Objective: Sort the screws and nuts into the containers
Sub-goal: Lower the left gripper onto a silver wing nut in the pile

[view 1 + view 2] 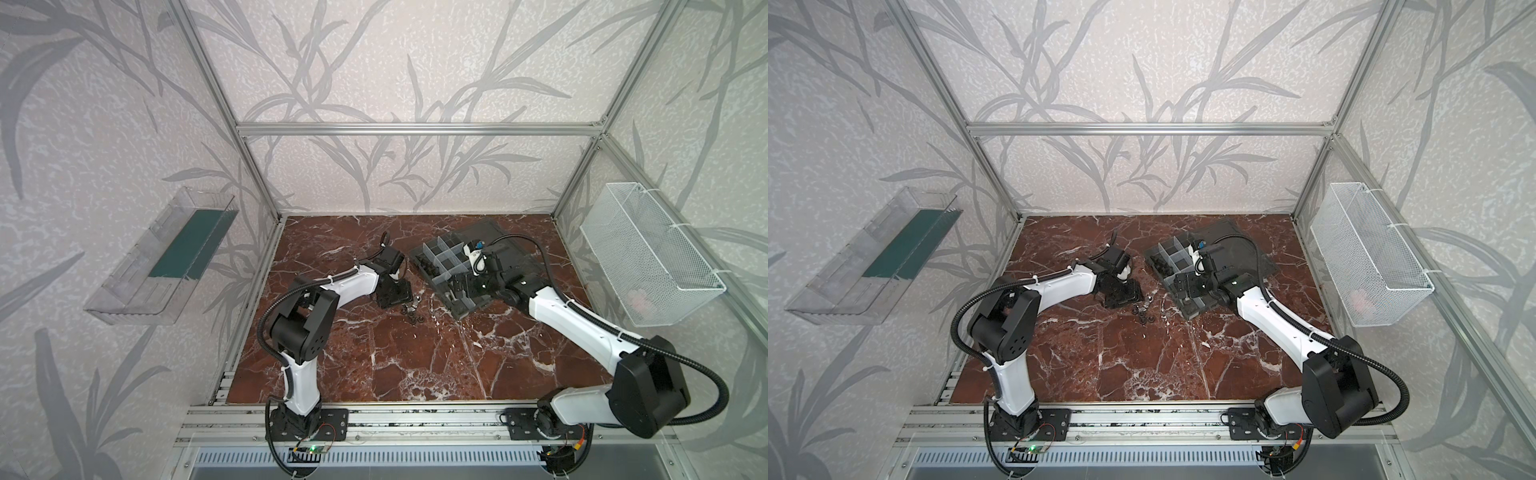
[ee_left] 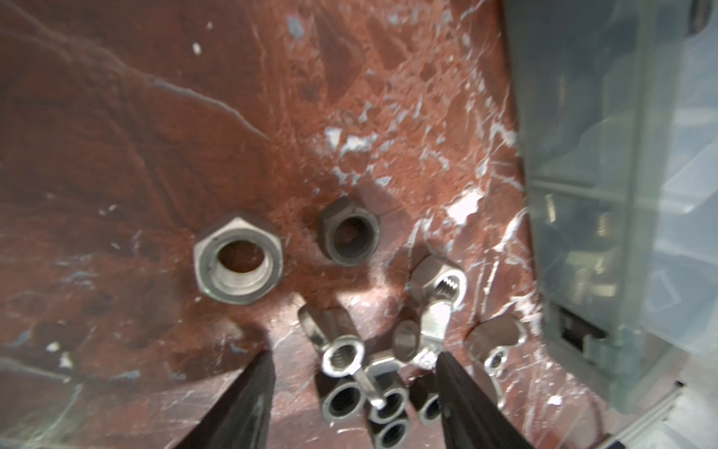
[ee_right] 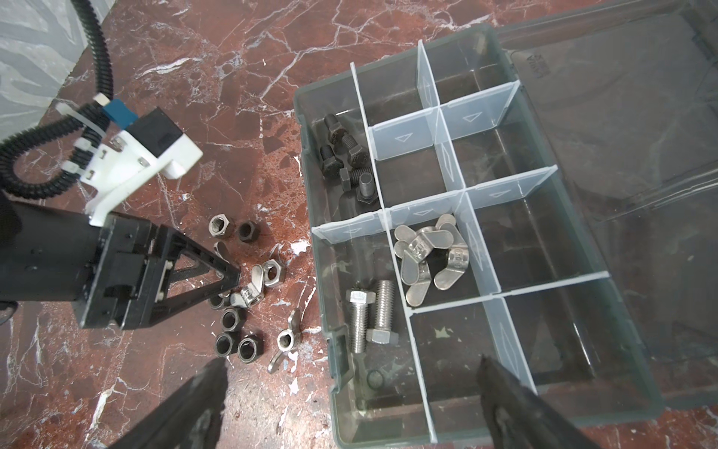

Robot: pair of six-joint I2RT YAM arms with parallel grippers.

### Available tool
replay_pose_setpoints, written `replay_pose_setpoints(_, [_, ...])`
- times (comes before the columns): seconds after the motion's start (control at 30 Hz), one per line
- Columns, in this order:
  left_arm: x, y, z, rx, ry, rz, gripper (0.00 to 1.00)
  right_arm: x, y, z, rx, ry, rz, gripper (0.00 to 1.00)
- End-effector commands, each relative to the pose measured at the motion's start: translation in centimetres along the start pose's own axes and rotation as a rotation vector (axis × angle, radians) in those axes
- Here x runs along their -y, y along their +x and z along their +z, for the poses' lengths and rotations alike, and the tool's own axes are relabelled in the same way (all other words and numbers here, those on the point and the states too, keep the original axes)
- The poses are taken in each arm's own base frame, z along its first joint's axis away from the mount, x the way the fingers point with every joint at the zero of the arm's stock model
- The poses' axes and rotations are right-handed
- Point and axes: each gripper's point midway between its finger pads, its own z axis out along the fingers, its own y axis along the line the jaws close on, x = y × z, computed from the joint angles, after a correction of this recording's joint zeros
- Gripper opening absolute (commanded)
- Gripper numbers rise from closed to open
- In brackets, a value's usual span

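Left arm (image 1: 353, 286) and right arm (image 1: 569, 320): glossy white link shells, matte black joint housings. Black corrugated conduit (image 3: 100, 58) runs along each, secured with white ties. Left end effector (image 3: 235, 280): black, open-truss triangular fingers, white camera bracket (image 3: 155, 165) behind.

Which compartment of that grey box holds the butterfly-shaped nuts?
The middle compartment, piled with silver wing nuts; nearby ones hold dark bolts or two silver bolts.

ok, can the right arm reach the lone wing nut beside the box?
Probably yes: the right gripper hangs open near the wing nut, which lies apart from the pile under the left gripper. The box wall alongside may be tight.
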Motion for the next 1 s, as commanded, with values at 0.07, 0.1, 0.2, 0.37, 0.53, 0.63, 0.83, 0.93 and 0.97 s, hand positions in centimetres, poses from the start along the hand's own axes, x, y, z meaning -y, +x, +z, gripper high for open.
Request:
replay_pose_setpoints(0.07, [-0.6,0.1,-0.1,-0.011,-0.063,0.039,0.54,-0.5,-0.3,-0.4,0.024,-0.027,0.008,0.99])
replay_pose_setpoints(0.1, [-0.5,0.0,0.1,-0.011,-0.066,0.046,0.53,-0.5,-0.3,-0.5,0.025,-0.026,0.008,0.99])
replay_pose_setpoints(0.2, [-0.3,0.0,0.9,-0.028,-0.069,0.057,0.47,-0.4,-0.1,-0.6,0.026,-0.023,0.008,0.99])
replay_pose_setpoints(0.37, [-0.3,0.1,1.4,-0.032,-0.087,0.076,0.39,-0.2,0.4,-0.9,0.026,-0.016,0.009,0.99])
replay_pose_setpoints(0.53, [-1.3,0.5,1.7,-0.056,-0.162,0.118,0.30,0.2,0.8,-0.9,0.025,-0.001,0.000,0.99])
replay_pose_setpoints(0.63, [-1.7,0.8,1.6,-0.054,-0.219,0.168,0.29,0.2,0.8,-0.9,0.026,-0.001,-0.001,0.99])
replay_pose_setpoints(0.83, [-2.1,1.4,2.1,-0.079,-0.351,0.287,0.29,0.3,0.8,-0.8,0.028,-0.001,0.001,0.99])
replay_pose_setpoints(0.93, [-2.6,1.3,2.3,-0.089,-0.386,0.303,0.27,0.2,0.7,-1.0,0.031,0.000,-0.001,0.99])
replay_pose_setpoints(0.97, [-2.7,1.2,2.2,-0.084,-0.393,0.306,0.26,0.3,0.8,-1.0,0.031,0.003,-0.001,0.99])
